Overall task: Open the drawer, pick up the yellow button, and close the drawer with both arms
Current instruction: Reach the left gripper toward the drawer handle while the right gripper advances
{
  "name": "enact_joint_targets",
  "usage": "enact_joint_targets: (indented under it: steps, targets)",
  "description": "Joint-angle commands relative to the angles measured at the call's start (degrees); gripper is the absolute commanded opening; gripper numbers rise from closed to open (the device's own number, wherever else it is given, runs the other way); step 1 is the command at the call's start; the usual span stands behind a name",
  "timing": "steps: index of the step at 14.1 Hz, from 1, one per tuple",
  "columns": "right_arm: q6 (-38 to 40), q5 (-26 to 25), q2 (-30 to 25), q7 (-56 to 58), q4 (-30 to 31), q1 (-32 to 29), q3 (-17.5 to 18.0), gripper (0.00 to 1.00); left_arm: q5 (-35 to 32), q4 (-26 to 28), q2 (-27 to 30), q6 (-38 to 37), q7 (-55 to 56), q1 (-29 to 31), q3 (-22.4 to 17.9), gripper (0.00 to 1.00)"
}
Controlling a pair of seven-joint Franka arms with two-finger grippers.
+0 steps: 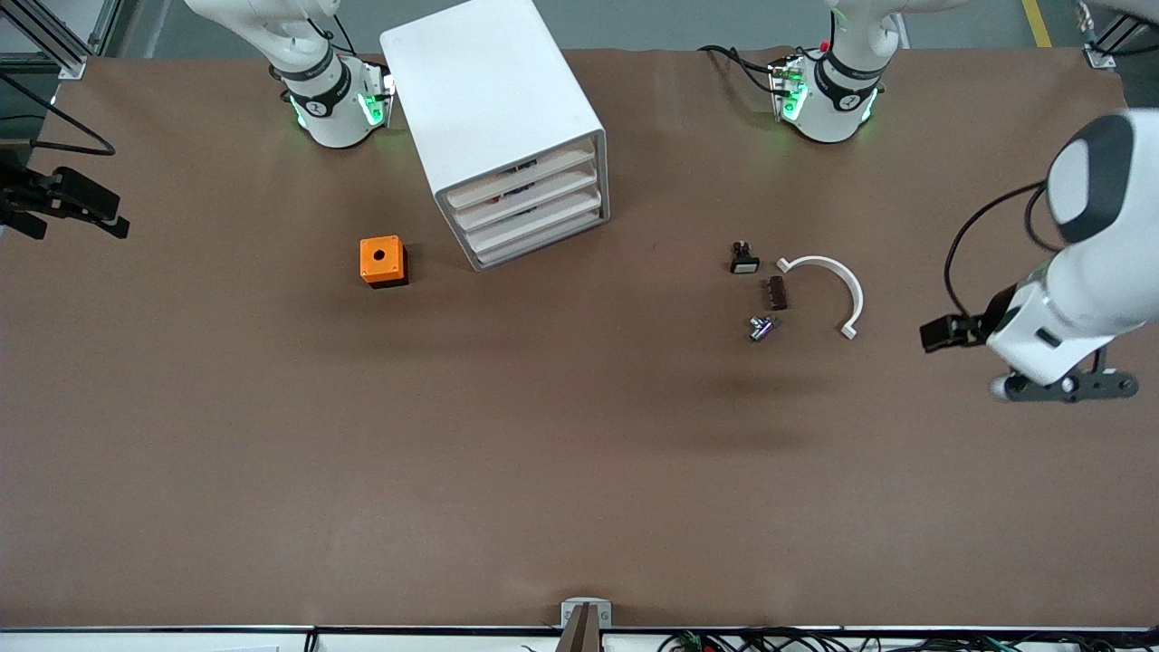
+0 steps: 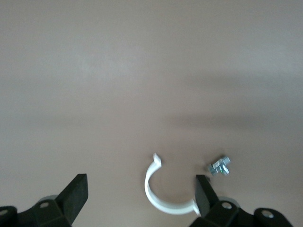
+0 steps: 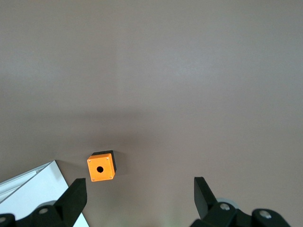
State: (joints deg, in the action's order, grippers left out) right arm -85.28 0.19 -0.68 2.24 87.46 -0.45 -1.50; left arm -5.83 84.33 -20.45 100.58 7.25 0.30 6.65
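The right gripper [image 3: 137, 201] is seen over the table's edge at the right arm's end, its fingers spread apart and holding nothing. An orange cube with a hole [image 1: 382, 261] sits on the brown table [image 1: 362, 453], beside the white cabinet [image 1: 496, 127]. The cabinet's drawers are all pushed in — the topmost drawer [image 1: 523, 179] included. The button cannot be made out. Toward the left arm's end lie a small black-and-white part [image 1: 743, 259], a dark brown block [image 1: 777, 292], a small metal piece [image 1: 761, 328] and a white curved clip [image 1: 831, 288]. The left gripper [image 2: 141, 194] is held over the table near the clip — released, fingers wide.
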Motion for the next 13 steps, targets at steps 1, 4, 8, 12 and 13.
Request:
enact_joint_targets:
  steps: [1,4,8,12,13]
  targets:
    - [0.4,-1.6,1.7,-4.5,-1.2,2.8,0.4,1.0,-1.7,-2.8,-4.6,3.1,4.1,-1.6,0.5,1.0]
    - [0.5,-1.6,3.9,-14.1,-2.5,6.1,0.4,1.0,-1.6,-4.0,-9.4,8.2,18.6,-3.2,0.6,1.0]
    - [0.4,-1.6,6.7,-22.4,-3.6,9.4,0.4,1.0,-1.1,-4.0,-12.2,8.6,36.7,-9.0,0.7,1.0]
    - [-1.0,-0.5,7.9,-32.1,-3.8,12.0,0.5,1.0,-0.5,-4.0,-13.6,8.0,58.6,-15.3,0.8,1.0]
    - [-0.6,-0.5,7.9,-32.3,-3.7,12.5,0.5,1.0,1.9,-3.9,-13.7,7.9,63.3,-16.9,0.8,1.0]
